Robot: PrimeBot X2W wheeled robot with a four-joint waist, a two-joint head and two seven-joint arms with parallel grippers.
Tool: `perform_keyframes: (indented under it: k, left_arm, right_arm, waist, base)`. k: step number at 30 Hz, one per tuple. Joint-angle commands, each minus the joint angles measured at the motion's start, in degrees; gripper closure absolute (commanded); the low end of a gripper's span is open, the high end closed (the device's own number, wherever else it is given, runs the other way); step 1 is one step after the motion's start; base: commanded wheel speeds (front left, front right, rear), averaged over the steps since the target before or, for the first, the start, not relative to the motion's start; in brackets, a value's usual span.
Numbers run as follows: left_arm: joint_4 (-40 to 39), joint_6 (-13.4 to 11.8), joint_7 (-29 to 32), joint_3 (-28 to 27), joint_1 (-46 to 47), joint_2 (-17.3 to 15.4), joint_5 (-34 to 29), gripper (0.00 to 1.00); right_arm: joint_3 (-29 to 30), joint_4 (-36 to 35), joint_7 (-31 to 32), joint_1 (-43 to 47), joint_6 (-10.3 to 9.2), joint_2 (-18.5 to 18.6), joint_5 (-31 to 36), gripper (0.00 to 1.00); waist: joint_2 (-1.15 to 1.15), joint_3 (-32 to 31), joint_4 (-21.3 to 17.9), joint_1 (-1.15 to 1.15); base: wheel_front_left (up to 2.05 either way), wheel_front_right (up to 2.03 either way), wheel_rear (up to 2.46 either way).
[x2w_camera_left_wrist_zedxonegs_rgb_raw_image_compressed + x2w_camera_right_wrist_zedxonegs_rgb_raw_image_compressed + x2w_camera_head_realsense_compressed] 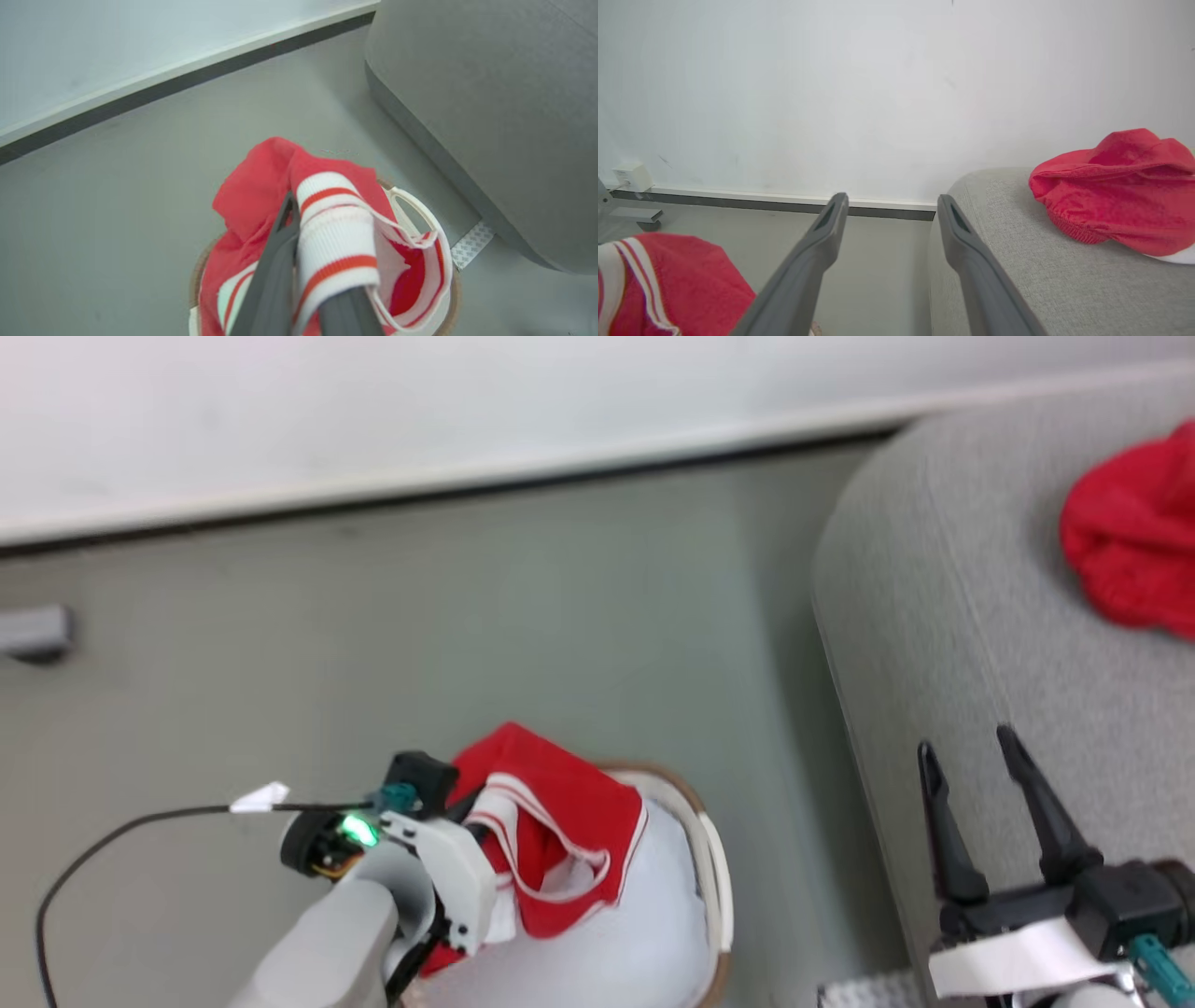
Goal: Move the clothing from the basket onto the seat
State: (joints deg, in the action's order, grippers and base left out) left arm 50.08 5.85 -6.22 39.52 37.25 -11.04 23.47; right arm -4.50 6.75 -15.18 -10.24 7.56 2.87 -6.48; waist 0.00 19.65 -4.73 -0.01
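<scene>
Currently the left gripper (pixel 299 219) clamps the clothing (pixel 252 196) by its ribbed band over the basket (pixel 714 859); the right gripper (pixel 971 756) stands wide, empty. Fabric likely light, limp: ribbed band gives firm hold.

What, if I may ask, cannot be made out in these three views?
Left wrist view: the left gripper is shut on the striped red garment, whose cuff covers its tips.
Head view: the basket's inside is hidden by that garment and a white cloth; the bottom edge cuts off its near side.
Head view: the right edge cuts off the crumpled red garment on the seat.
</scene>
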Motion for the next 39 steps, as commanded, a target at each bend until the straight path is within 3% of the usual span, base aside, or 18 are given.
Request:
perform_keyframes:
  k: [1,11,18,27,32,39]
  left_arm:
    - [-1.59,-0.73,-0.53,-0.54,-1.01,-0.83,1.03,1.0]
    - [-20.13,-7.09,0.38,-5.7,-4.31,-5.56,4.07,1.0]
    - [-30.07,-6.46,2.4,-6.66,-4.68,-8.59,4.93,1.0]
    - [-36.11,-7.26,4.98,-7.31,-4.61,-10.91,5.92,1.0]
    - [-38.22,-7.54,6.07,-6.84,-4.91,-10.93,6.07,1.0]
    - [-38.93,-7.43,6.88,-5.55,-3.57,-9.74,5.8,1.0]
  right_arm:
    - [0.36,0.35,0.06,1.45,-0.15,0.07,0.13,0.0]
    - [-0.18,2.47,0.06,6.78,-0.15,0.07,-1.2,0.0]
    - [-1.26,3.75,0.06,8.03,-0.15,0.06,-1.62,0.0]
    - [-4.43,4.93,0.06,8.34,-0.15,0.05,0.8,0.0]
    - [-10.63,4.56,0.06,6.17,-0.15,2.71,3.28,0.0]
    - [-23.81,6.42,0.06,-0.6,-0.15,5.98,1.38,0.0]
  waist:
    - [0.0,-7.54,4.32,0.01]
    - [0.0,-15.98,6.4,0.01]
    - [0.0,-19.0,6.09,0.01]
    - [0.0,-20.76,5.71,0.01]
    - [0.0,-20.86,5.94,0.01]
    - [0.0,-20.47,6.71,0.01]
  base:
    - [0.0,0.0,0.0]
    - [0.0,0.0,0.0]
    - [0.0,0.0,0.0]
    - [0.0,0.0,0.0]
    - [0.0,0.0,0.0]
    - [0.0,0.0,0.0]
